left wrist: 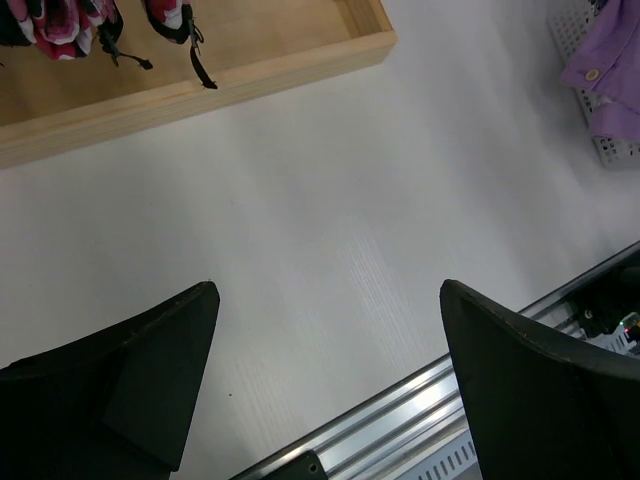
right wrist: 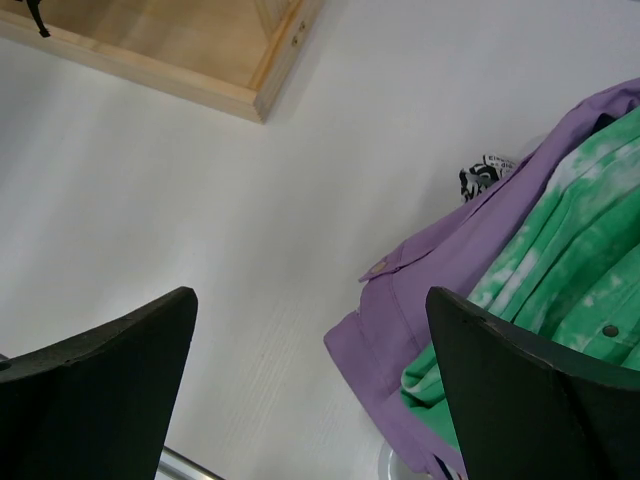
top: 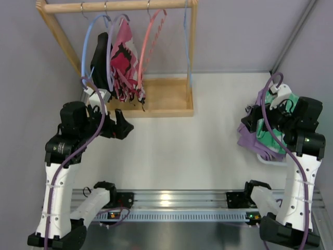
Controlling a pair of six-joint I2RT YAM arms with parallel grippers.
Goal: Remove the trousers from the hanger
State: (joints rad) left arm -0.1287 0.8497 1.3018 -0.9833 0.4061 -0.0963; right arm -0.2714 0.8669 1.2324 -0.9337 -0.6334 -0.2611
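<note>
The trousers (top: pixel 124 57), magenta-pink with black and white print, hang on the lilac hanger (top: pixel 109 52) from the wooden rail at the back left. Their lower ends (left wrist: pixel 65 20) and dark strings (left wrist: pixel 198 65) show at the top left of the left wrist view, over the rack's base. My left gripper (top: pixel 122 125) is open and empty over the table, just in front of the rack; its jaws stand wide apart (left wrist: pixel 330 330). My right gripper (top: pixel 248 119) is open and empty at the far right (right wrist: pixel 310 340), beside a pile of clothes.
The wooden rack (top: pixel 171 109) also holds a light-blue hanger with a black garment (top: pixel 99 60), a bare salmon-pink hanger (top: pixel 151 39) and another light-blue hanger (top: pixel 186 47). A white basket (top: pixel 270 159) at the right holds purple (right wrist: pixel 450 270) and green-and-white (right wrist: pixel 570 260) cloth.
</note>
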